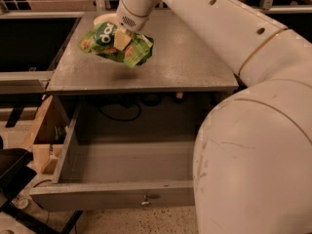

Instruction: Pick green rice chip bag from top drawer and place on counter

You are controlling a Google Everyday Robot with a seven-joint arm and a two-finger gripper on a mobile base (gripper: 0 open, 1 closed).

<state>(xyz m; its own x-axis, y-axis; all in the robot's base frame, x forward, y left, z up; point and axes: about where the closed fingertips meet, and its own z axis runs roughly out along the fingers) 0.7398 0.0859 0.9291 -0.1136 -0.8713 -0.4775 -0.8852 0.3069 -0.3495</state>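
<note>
**op_guy:** Where's my end effector sitting right now, and has it got anything?

**benchwatch:** Your end effector (121, 42) is up over the back-left part of the bench (185, 57), at the tip of the big white arm (229, 28) that reaches in from the right. It's letting go of the green rice chip bag (100, 35). You can see a tan finger (123, 37) at the middle of the foil. The bag is crumpled around it, with the dark green logo facing up and tilted to the left.

**op_guy:** So is the bag on the bench or not?

**benchwatch:** Looks like it hangs just off the surface, tbh. There's a dark shadow (127, 75) on the bench right below its lower edge, and the bag droops on both sides of your gripper. It's well apart from the drawer. Just behind the wrist a cream bowl (104, 18) peeks out, mostly hidden.

**op_guy:** And the drawer?

**benchwatch:** Your top drawer (131, 162) stands open under the bench's front edge, grey inside. The small metal knob (145, 202) is at the middle of its front panel. Some dark cables (119, 112) sit under the bench behind it, and a wooden crate (44, 130) is just beside its left wall. The arm's fat lower section covers the drawer's right end, so you can't see that corner.
</note>
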